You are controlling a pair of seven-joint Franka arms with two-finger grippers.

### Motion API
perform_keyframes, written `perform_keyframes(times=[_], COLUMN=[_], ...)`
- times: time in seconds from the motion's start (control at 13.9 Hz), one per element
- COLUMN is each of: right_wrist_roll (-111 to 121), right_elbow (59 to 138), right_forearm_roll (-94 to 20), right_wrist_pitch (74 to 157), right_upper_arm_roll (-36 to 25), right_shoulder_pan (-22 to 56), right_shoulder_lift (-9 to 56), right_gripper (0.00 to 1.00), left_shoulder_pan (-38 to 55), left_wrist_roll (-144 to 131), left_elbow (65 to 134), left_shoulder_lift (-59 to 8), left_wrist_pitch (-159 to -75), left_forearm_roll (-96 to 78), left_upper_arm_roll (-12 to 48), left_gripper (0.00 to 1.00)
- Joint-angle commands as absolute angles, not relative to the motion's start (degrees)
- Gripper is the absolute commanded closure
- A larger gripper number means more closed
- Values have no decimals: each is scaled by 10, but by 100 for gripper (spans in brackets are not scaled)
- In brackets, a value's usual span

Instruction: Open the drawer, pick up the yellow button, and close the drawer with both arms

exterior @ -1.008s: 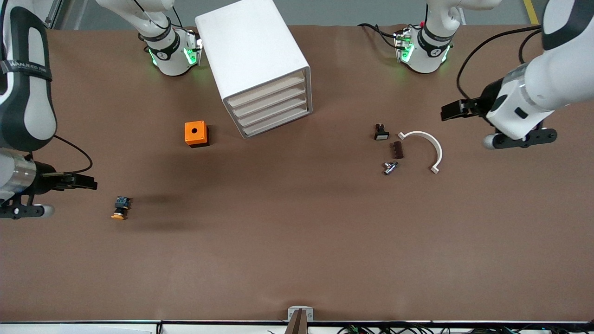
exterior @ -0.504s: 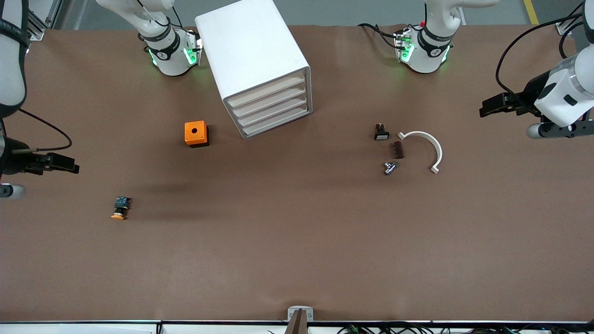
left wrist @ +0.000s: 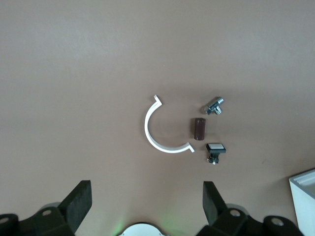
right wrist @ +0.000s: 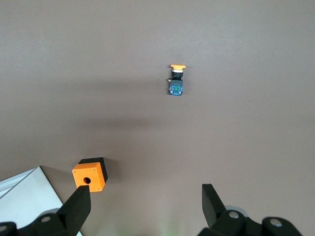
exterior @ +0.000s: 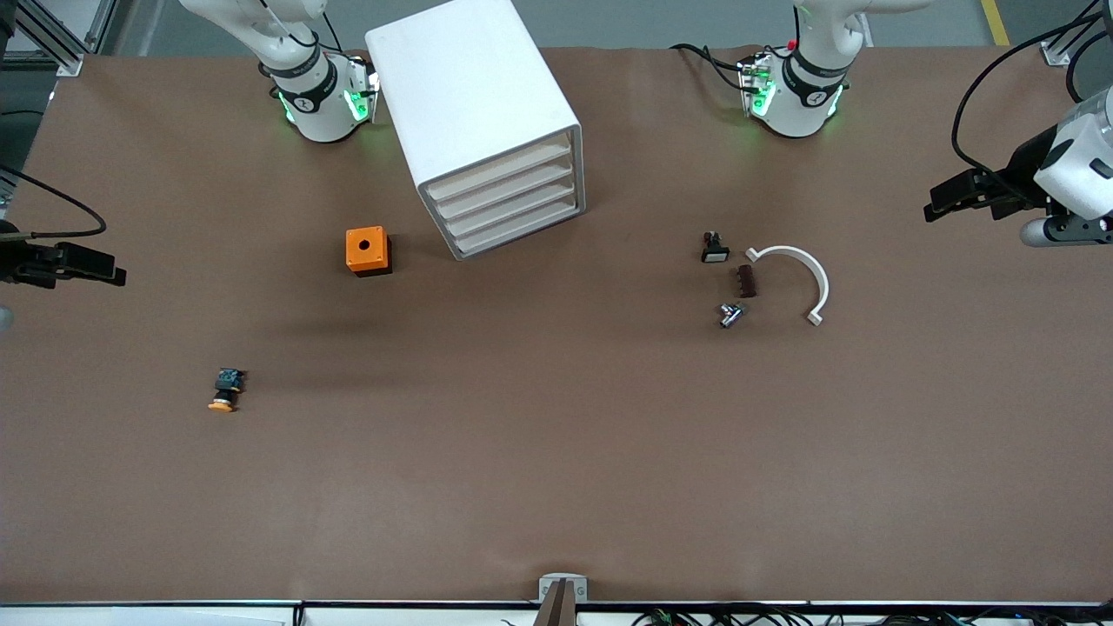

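While both my hands, left hand [exterior: 943, 202] and right hand [exterior: 104, 265], are hanging spread and empty, the tiny orange-capped black button [exterior: 225, 390] is lying loose on the brown table [exterior: 556, 452], risking a roll

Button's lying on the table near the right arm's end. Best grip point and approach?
Come straight down on the button. It lies on its side, orange cap toward the front camera, blue end away. Set the jaws across the black body between them; the cap is round and would likely slip. The right gripper, open, is closest.
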State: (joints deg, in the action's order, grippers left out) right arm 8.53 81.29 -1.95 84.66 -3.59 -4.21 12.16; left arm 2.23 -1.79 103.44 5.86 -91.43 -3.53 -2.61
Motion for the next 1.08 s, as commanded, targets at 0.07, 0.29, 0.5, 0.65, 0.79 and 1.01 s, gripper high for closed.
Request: perform_keyframes(times=[0.07,0.29,0.5,0.65,0.79,1.01], right_wrist_roll=[78,76,82,84,85,82], right_elbow=[794,793,793,792,797,800], right_forearm_roll=[-11,-18,-12,-11,-11,-12], right_wrist_pitch=[839,839,839,842,838,817], right_upper_arm_roll=[-33,-33,-33,-33,-33,-33], right_shoulder_pan=[-38,-40,-40,-38,-40,-40], right_shoulder_lift=[126,127,124,119,106,94], right_gripper=[0,0,0,0,0,0], left_shoulder_pan=[17,20,21,20,21,25], left_wrist_roll=[-10,-11,-12,-11,-11,-12], left_elbow=[1039,1000,984,960,904,847], left_shoulder_lift=[90,89,84,52,1,-49], left_wrist_pitch=[-931,-926,-924,-928,-928,-928], left_forearm_roll=[-17,-17,-17,-15,-4,-4], left_upper_arm_roll=[-5,-2,17,18,18,18], left_gripper=[1,1,1,1,1,1])
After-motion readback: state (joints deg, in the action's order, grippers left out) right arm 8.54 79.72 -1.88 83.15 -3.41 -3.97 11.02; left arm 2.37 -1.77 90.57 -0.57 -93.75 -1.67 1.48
